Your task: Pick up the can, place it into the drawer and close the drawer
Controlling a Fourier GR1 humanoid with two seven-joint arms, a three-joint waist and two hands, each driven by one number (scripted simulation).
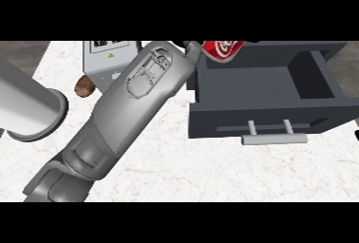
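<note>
The left robot hand (pixel 191 46) is gripping the red metal soda can (pixel 223 49) above the back edge of the open dark grey drawer (pixel 217 116). It is probably lining up a drop inside.

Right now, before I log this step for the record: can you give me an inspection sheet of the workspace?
Surface: white marbled counter.
Job's things: red can at the far edge of the open grey drawer; nothing seen inside the drawer.
Clutter: pale labelled box; brown object beside it, partly hidden.
Hands: left hand mostly hidden behind its forearm, at the can; right hand not in view.
Cables: nothing seen.
Surroundings: grey cylinder at the left edge, unidentified.
</note>
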